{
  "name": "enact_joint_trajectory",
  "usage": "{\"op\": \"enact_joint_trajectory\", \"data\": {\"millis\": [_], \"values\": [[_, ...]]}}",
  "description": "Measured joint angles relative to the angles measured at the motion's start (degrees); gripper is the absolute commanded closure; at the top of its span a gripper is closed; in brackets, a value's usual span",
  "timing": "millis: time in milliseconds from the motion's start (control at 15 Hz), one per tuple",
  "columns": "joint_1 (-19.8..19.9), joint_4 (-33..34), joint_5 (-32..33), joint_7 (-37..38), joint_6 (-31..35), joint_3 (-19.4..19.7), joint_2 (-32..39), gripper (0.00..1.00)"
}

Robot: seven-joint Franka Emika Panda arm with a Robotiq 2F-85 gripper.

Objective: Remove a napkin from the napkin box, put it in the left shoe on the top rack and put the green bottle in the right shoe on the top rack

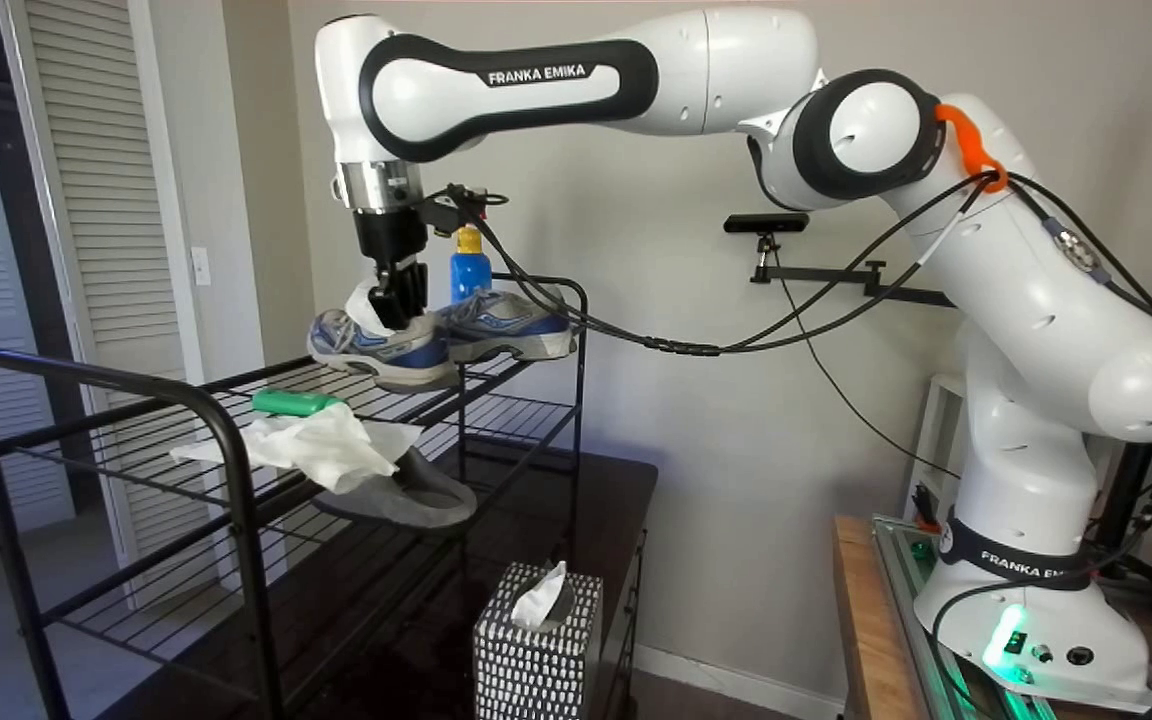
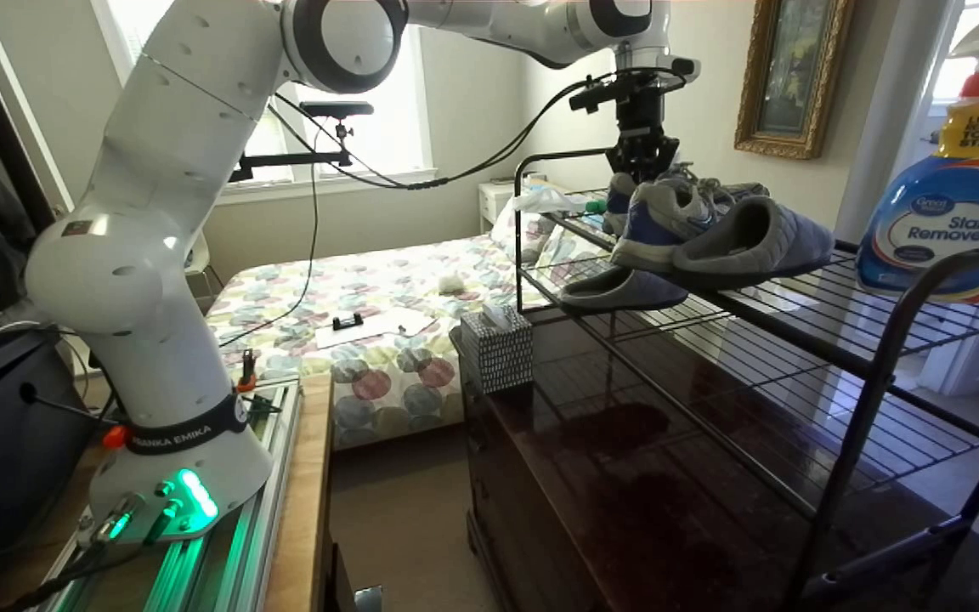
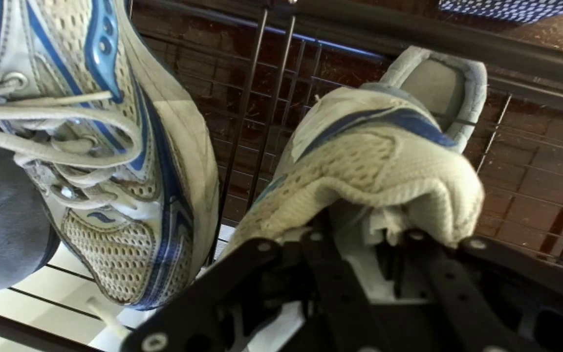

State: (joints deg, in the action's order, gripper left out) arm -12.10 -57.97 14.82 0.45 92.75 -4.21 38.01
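The napkin [image 1: 368, 308] is a white crumpled sheet bunched in the opening of the left shoe [image 1: 381, 350] on the top rack [image 1: 186, 365]. My gripper [image 1: 399, 312] points down into that opening. In the wrist view its fingers [image 3: 364, 239] stand apart with white paper [image 3: 381, 226] between and beyond them. The fingertips are partly hidden inside the shoe. The right shoe [image 1: 511, 322] stands beside it; it also shows in the wrist view [image 3: 125, 171]. A green bottle [image 1: 293, 402] lies on its side on the top rack. The patterned napkin box [image 2: 498, 348] stands on the dresser with tissue sticking up.
A white crumpled heap [image 1: 326, 450] lies beside the green bottle. A blue stain remover bottle [image 2: 936, 200] with a yellow top stands on the top rack. One grey slipper [image 2: 753, 242] is on the top rack, another [image 2: 621, 289] on the tier below. The rack's end frame [image 1: 236, 520] rises above the tier.
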Motion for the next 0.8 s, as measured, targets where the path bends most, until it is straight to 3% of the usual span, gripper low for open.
{"op": "enact_joint_trajectory", "data": {"millis": [200, 267, 333, 467, 533, 600, 800], "values": [[0.0, 1.4, 0.0, 0.0, -1.4, -0.1, 0.4, 0.25], [0.0, 1.7, 0.0, 0.0, -1.8, -0.2, 0.4, 0.27], [-0.1, 2.0, 0.0, 0.0, -2.3, -0.3, 0.4, 0.45], [-0.1, 2.6, -0.1, 0.0, -3.6, -0.7, 0.4, 0.47], [-0.1, 2.9, -0.1, 0.0, -4.0, -0.8, 0.4, 0.54], [-0.1, 3.2, -0.1, 0.0, -4.4, -0.9, 0.4, 0.72], [-0.1, 4.2, -0.1, 0.0, -5.6, -1.0, 0.5, 0.94]]}}
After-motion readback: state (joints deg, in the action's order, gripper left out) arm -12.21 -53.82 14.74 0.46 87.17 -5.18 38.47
